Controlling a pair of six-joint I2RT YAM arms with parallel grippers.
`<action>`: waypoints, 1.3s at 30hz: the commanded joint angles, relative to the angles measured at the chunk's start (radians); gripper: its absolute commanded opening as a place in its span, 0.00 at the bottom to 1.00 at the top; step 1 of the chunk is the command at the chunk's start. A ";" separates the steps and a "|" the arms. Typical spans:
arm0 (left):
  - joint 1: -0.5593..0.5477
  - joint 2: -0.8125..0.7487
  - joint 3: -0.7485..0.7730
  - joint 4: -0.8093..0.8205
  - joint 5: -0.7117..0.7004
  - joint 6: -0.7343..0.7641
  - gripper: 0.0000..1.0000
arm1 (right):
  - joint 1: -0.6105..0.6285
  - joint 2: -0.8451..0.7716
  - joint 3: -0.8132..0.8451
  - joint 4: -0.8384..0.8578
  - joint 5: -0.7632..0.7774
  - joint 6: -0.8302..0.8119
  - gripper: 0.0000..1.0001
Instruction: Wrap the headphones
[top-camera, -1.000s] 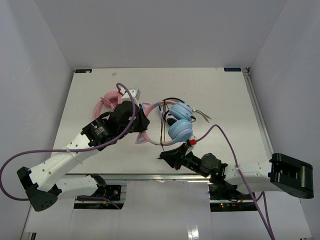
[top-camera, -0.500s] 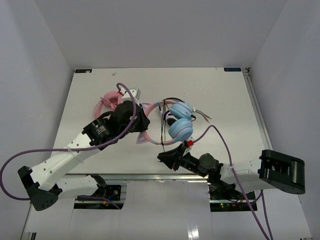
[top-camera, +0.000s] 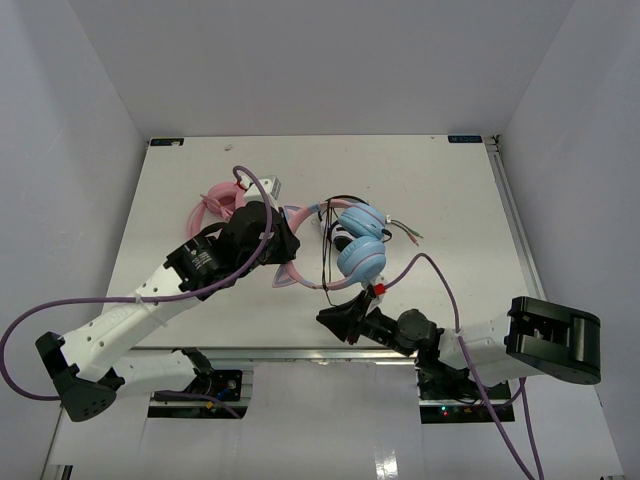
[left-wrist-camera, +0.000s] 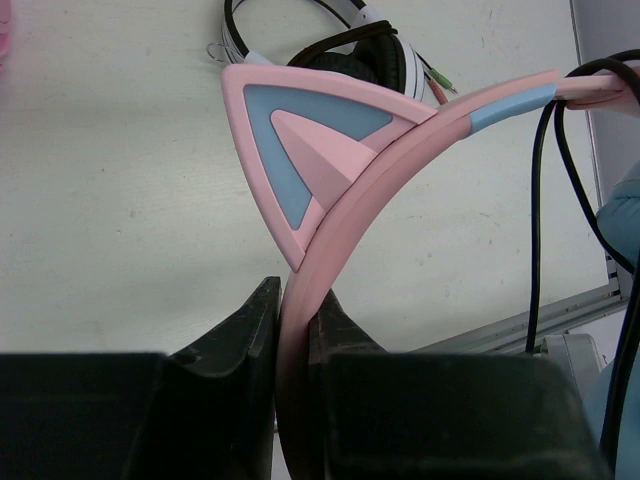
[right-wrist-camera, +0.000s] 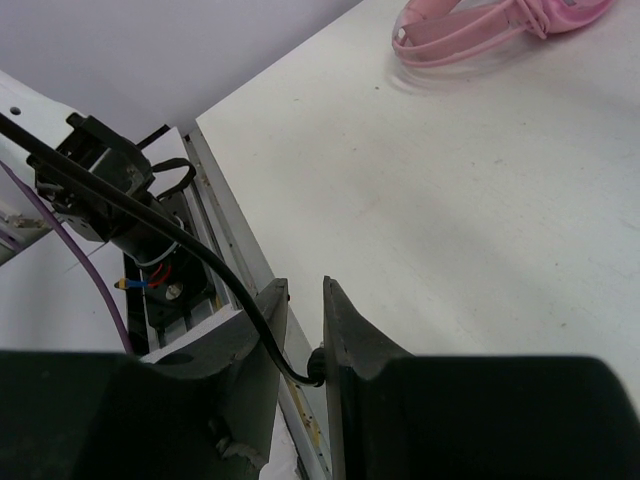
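The headphones (top-camera: 360, 258) have light blue ear cups and a pink headband with cat ears (top-camera: 288, 275), and they hang above mid-table. My left gripper (top-camera: 278, 245) is shut on the pink headband (left-wrist-camera: 330, 260) just below one cat ear (left-wrist-camera: 300, 150). The thin dark cable (top-camera: 325, 250) runs from the top of the headband down towards the near edge, and also shows in the left wrist view (left-wrist-camera: 540, 200). My right gripper (top-camera: 330, 318) is near the table's front edge. Its jaws are narrowly apart, with the cable between them.
All-pink headphones (top-camera: 215, 205) lie at the back left behind the left arm, also in the right wrist view (right-wrist-camera: 480, 25). White-and-black headphones (left-wrist-camera: 340, 50) lie under and behind the blue ones. The table's front rail (right-wrist-camera: 225, 250) lies just beside the right gripper.
My right gripper has drawn slightly towards the near edge, and its elbow has swung left. The left gripper and headband have not moved.
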 joint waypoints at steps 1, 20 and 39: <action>-0.003 -0.037 0.031 0.073 -0.002 -0.033 0.00 | 0.001 0.020 -0.013 0.121 0.020 0.006 0.27; -0.002 -0.067 0.000 0.142 0.199 0.051 0.00 | 0.001 -0.014 -0.082 0.173 0.094 -0.021 0.08; 0.020 -0.040 0.080 0.235 0.683 0.358 0.00 | -0.003 -0.595 -0.085 -0.429 0.301 -0.132 0.08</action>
